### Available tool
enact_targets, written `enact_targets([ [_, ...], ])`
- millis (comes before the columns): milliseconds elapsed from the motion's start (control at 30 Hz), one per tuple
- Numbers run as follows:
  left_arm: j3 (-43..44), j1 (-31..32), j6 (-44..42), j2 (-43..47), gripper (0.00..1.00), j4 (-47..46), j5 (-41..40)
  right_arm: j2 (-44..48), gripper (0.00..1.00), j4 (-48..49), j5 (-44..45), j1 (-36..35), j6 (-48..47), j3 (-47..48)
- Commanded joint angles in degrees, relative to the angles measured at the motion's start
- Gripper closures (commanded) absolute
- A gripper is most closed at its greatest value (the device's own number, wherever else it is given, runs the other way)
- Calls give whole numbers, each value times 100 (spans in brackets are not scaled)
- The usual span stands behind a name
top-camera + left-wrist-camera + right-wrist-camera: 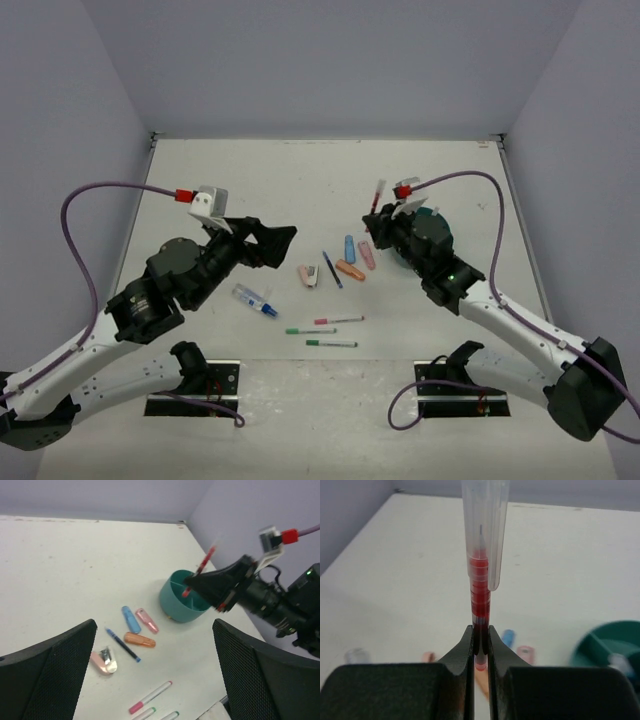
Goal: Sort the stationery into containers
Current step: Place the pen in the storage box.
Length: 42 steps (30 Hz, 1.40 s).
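While the right gripper (480, 632) clamps a red pen (480, 590) by its lower end to the left of the teal cup (172, 605), the left gripper (272, 245) hangs wide open and empty above the table (250, 180), where highlighters (139, 639), thin pens (331, 343) and a clear tube (255, 299) lie loose
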<state>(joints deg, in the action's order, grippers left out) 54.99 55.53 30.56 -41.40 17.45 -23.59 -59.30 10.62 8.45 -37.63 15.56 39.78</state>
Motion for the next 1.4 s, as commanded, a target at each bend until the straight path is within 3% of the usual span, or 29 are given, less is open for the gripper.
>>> enact_targets([
  [0,7,12,-58,213,0,1064,-708,306,100,230,1474,927,-115,-76],
  [133,-146,11,-176,509,0,1427,-593,52,100,195,1975,1580,-290,22],
  [267,-181,11,-279,564,0,1785,-605,-295,100,155,1772,1877,-199,54],
  [567,-586,11,-419,958,0,2017,-443,-793,100,134,1695,1900,23,-13],
  [967,-806,11,-386,1171,0,1920,-620,-456,98,-180,1604,1908,518,-471],
  [1100,-806,11,-393,1187,0,1903,-611,-311,86,-271,1554,1908,518,-515],
  [1367,-828,11,-441,1208,0,1859,-577,-437,73,-323,1483,1904,465,-462],
])
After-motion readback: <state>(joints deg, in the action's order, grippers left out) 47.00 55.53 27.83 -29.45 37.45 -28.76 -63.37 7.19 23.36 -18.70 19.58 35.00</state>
